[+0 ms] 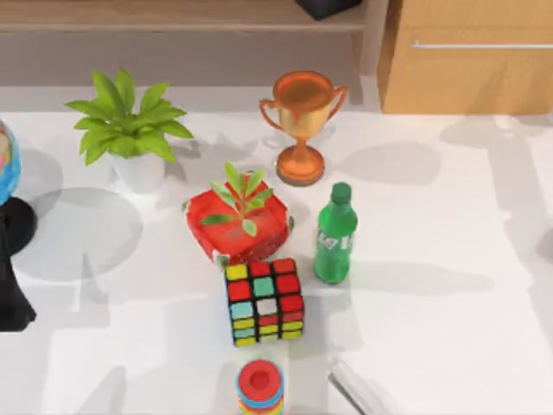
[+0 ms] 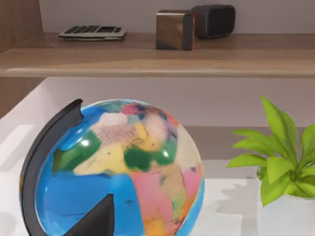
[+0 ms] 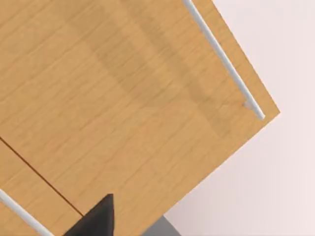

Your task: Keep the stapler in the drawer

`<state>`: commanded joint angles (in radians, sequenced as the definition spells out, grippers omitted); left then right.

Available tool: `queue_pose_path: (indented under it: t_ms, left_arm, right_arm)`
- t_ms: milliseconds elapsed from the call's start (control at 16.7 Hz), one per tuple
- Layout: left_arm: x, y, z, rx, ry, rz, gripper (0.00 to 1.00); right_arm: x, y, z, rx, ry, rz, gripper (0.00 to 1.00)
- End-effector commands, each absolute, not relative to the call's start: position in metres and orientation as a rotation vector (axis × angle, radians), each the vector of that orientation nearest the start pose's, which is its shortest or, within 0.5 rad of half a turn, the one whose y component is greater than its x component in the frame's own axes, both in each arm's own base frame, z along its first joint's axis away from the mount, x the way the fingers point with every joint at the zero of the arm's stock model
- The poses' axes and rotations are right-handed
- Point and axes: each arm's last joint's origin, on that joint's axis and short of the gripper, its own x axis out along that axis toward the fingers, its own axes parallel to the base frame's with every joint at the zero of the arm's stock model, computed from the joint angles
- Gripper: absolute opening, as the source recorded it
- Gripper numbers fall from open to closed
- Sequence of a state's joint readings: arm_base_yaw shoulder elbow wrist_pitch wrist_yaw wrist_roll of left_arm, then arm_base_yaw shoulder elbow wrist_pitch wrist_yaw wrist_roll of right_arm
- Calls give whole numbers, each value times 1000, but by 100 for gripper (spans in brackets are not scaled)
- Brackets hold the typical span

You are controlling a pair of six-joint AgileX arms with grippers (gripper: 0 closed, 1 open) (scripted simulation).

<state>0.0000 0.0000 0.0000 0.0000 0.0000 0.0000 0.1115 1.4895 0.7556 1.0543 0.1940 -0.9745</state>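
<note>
Two task things sit far apart in the top view: the stapler (image 1: 361, 389) lies at the near edge of the worktop (image 1: 458, 285), just beside the ring stack (image 1: 259, 386), while the drawer (image 1: 471, 56) stands shut at the far right, its handle (image 1: 479, 45) facing the arms. A Rubik's cube (image 1: 264, 302), green bottle (image 1: 334, 235) and trophy (image 1: 302, 125) crowd the middle, so any reach must pass around them.

Left wrist view: a globe (image 2: 115, 169) looms close, so this arm looks parked at the left; whether its pincer is spread I cannot tell.

Right wrist view: the drawer front (image 3: 123, 98) and handle (image 3: 224, 59) are near, probably lining up a pull; that pincer's state I cannot tell.
</note>
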Motion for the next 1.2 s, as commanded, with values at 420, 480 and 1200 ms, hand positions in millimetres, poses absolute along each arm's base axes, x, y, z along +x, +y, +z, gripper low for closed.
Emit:
queue_pose_path:
  t_ms: [420,480,1200]
  left_arm:
    - [106,-1,160,0,0,0,100]
    - [106,-1,160,0,0,0,100]
    - [106,-1,160,0,0,0,100]
  right_arm:
    - [389,41,148,-1334,14,-139,100]
    - [394,44,133,-1385,32,-119,100]
    - [406,68,89,-1570,14,-9,100]
